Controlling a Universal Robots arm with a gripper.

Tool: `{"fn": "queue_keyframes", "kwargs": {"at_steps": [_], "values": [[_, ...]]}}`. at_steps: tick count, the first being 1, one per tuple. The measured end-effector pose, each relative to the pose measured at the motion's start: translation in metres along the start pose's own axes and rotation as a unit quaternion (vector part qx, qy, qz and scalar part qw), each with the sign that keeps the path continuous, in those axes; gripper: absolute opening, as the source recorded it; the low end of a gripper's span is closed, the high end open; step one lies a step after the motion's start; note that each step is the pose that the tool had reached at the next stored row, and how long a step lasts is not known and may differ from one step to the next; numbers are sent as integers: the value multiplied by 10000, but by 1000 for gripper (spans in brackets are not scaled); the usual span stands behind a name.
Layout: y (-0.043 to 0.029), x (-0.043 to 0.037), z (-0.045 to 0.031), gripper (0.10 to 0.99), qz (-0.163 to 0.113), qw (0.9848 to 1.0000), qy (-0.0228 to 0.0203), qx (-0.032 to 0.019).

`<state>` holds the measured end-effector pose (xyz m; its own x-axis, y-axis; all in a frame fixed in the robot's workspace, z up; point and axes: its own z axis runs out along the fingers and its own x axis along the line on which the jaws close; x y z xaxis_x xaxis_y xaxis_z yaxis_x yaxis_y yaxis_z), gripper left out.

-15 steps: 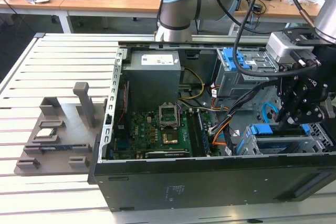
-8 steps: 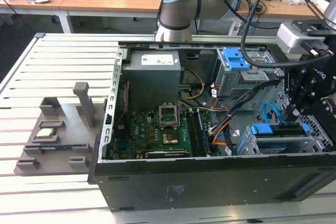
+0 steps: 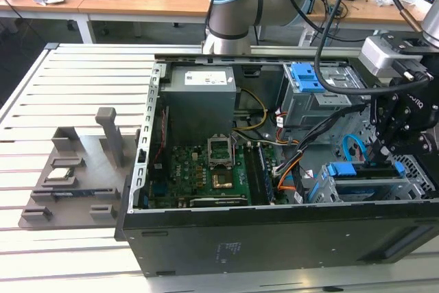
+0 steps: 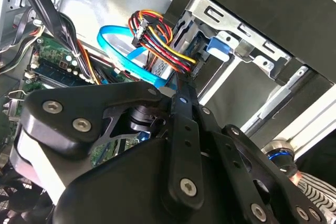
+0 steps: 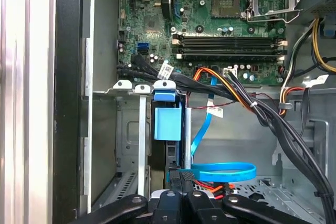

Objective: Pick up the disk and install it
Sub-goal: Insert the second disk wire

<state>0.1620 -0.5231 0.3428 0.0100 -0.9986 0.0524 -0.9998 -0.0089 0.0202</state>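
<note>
An open computer case (image 3: 274, 238) lies on its side on a slatted worktop (image 3: 75, 80), its motherboard (image 3: 199, 169) facing up. The robot arm reaches into the end of the case nearest the worktop's edge at the exterior view's right. Its black pincer (image 3: 384, 147) points down at a drive cage (image 3: 363, 183) in the case's near corner. The disk (image 3: 363, 169) sits on edge in that cage, its blue rail showing along the top. In the first wrist view the pincer (image 5: 178, 174) meets the disk (image 5: 168, 124) at its end; whether it is pinching the disk cannot be told. A looped blue cable (image 5: 226, 170) lies just beside the cage. On the worktop near the edge at the exterior view's left stands a grey fixture (image 3: 75, 176) holding a small silver chip (image 3: 60, 174).
</note>
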Motion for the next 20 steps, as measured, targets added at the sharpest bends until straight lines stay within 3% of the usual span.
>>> {"fn": "queue_keyframes", "kwargs": {"at_steps": [7, 9, 14, 17, 20], "values": [[-4, -1, 8, 106, -1, 10000, -8, -1], [-3, 4, -72, 106, 0, 10000, -4, -1], [4, 24, -457, 106, 0, 10000, -1, -1], [6, 29, -556, 106, 0, 10000, -1, -1], [7, 30, -576, 106, 0, 10000, -2, -1]]}}
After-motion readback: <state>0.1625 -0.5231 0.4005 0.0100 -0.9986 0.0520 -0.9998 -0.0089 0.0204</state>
